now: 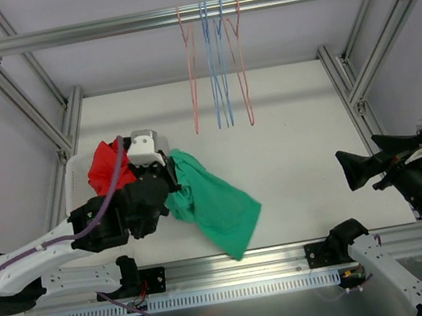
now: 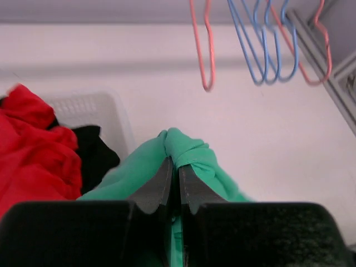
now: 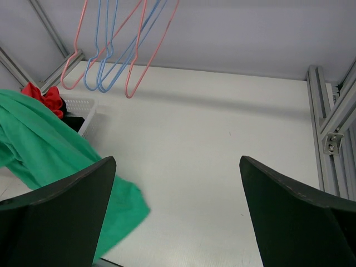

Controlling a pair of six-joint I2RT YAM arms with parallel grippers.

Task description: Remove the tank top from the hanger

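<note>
Where tank top (image 1: pixel 211 207) lies: pinched in left fingers (image 2: pixel 158 186), body trailing right in air over counter (image 1: pixel 295 127), off hangers (image 1: pixel 215 67)
left fingers: clamped on green cloth
right fingers (image 3: pixel 61 206): spread wide, well apart
nearer arm: left

So it's a plain white table (image 1: pixel 298 142). A white basket (image 1: pixel 73 172) sits at its left edge, with red cloth (image 1: pixel 106 166) piled inside. The green tank top (image 1: pixel 219 212) hangs above the surface near the near edge, left of middle.

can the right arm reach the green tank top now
Probably yes: the right gripper stands open and only bare table lies between it and the green tank top, pinched by the left gripper.
</note>
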